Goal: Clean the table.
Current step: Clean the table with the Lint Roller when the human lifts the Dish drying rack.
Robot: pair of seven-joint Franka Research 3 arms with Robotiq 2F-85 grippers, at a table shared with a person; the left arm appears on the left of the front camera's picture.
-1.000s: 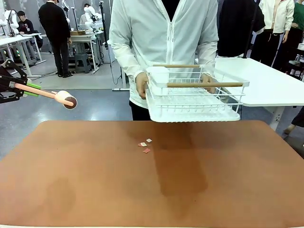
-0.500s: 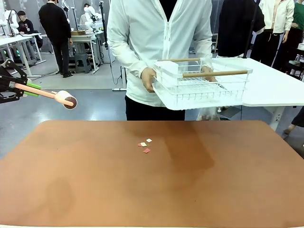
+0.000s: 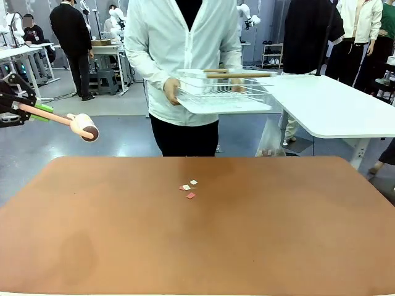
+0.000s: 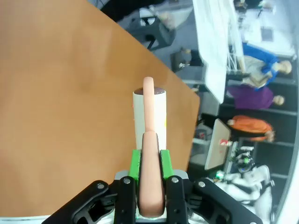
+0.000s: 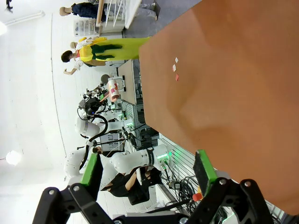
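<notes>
Tabletop (image 3: 278, 234), reddish-brown, fills the lower half of the front view, with a few small paper scraps (image 3: 189, 188) lying close together left of its middle, toward the far edge. Left tool (image 4: 150, 161) is clamped on the pink handle of a lint roller (image 3: 83, 127), held in the air off the far left corner. Right tool (image 5: 147, 170) hangs over the tabletop, fingers apart and holding nothing, while a person beyond the far edge holds a white wire rack (image 3: 219, 92).

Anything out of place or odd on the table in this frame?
Yes: four small scraps, pink and pale, lie loose in a cluster near the middle of the table. Nothing else stands out.
</notes>
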